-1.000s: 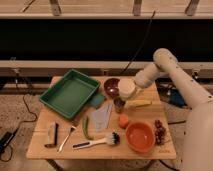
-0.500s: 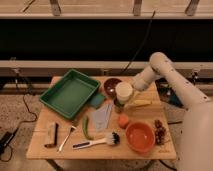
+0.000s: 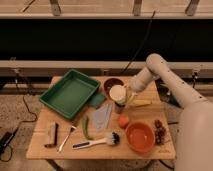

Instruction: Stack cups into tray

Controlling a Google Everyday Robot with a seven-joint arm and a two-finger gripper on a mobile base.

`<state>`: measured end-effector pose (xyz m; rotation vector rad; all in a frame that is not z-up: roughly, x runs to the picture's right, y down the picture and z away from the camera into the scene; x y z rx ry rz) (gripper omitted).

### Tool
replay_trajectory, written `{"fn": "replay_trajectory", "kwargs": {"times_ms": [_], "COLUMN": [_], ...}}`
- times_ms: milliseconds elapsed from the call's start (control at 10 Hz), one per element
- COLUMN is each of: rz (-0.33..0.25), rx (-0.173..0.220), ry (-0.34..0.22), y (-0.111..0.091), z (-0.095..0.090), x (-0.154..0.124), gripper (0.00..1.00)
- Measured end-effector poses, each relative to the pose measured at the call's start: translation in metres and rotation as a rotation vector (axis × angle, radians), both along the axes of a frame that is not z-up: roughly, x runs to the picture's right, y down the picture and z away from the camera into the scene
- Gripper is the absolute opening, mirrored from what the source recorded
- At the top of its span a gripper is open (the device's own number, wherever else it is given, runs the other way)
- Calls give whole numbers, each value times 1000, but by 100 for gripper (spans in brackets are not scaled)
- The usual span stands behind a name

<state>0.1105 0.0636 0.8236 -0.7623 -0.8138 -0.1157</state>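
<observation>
The green tray (image 3: 70, 93) lies on the left half of the wooden table. The round cream-white end of my wrist is above the table, facing the camera, just right of the tray. My gripper (image 3: 127, 95) is shut beneath this wrist, at the end of the white arm. The dark grey-brown cup (image 3: 120, 106) stands on the table directly below the white wrist and is partly hidden by it.
A dark maroon bowl (image 3: 112, 83) sits behind the cup. A teal sponge (image 3: 97, 100) lies by the tray's right side. An orange bowl (image 3: 139, 136), an orange fruit (image 3: 123, 121), a yellow banana (image 3: 141, 103), grapes (image 3: 160, 131), a brush (image 3: 97, 142), a grey cloth (image 3: 104, 116) and a wooden block (image 3: 51, 134) fill the front and right.
My cream-white wrist has moved a little to the left, toward the tray. Nothing else on the table has moved.
</observation>
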Motion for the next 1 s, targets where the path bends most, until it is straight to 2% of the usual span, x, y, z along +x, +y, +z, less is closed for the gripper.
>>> {"fn": "replay_trajectory", "kwargs": {"times_ms": [600, 800, 1000], "rz": [-6, -4, 2], "rx": [-10, -14, -22], "ry": [-26, -27, -22], "y": [3, 5, 7], "z": [1, 4, 10], "x": [-16, -18, -16], "gripper": [14, 30, 51]}}
